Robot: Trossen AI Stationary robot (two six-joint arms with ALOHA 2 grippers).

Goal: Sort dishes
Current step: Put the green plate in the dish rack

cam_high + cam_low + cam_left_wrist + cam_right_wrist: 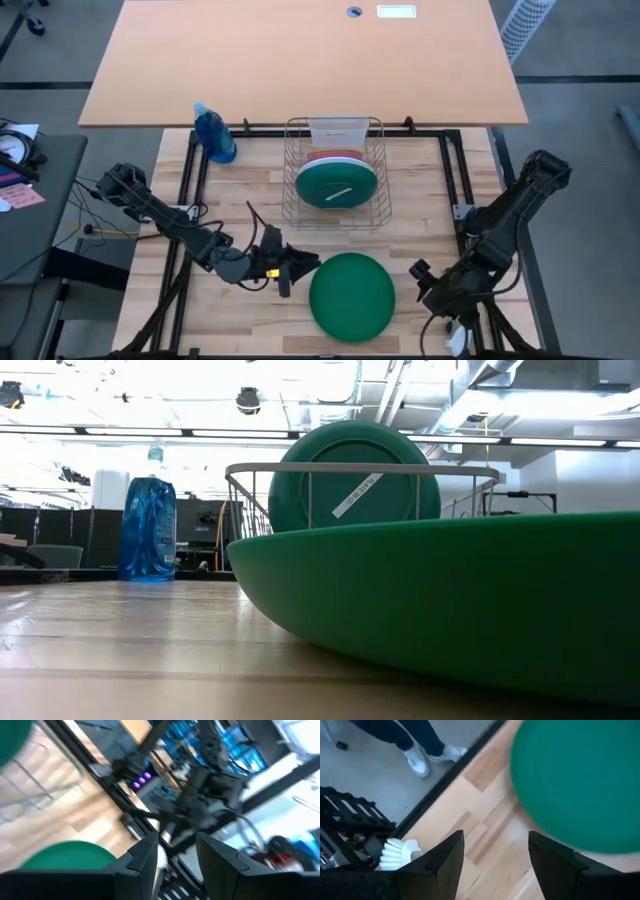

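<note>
A dark green plate (352, 297) lies flat on the wooden table near its front edge and fills the low view (450, 610). My left gripper (303, 264) is open just off the plate's left rim, with nothing between its fingers (177, 852). My right gripper (420, 275) is open to the plate's right, and the plate (580, 785) lies ahead of it. A second green plate (336, 184) with a white sticker stands on edge in the wire rack (290, 200). Behind it stand a salmon-orange plate (335, 157) and a white one (338, 133).
A blue dish-soap bottle (214, 134) stands at the table's far left, beside the rack. A larger desk (300, 60) borders the far edge. A black frame rail (455, 180) runs along the right side. A person's legs and shoes (415, 745) show on the floor beyond the table.
</note>
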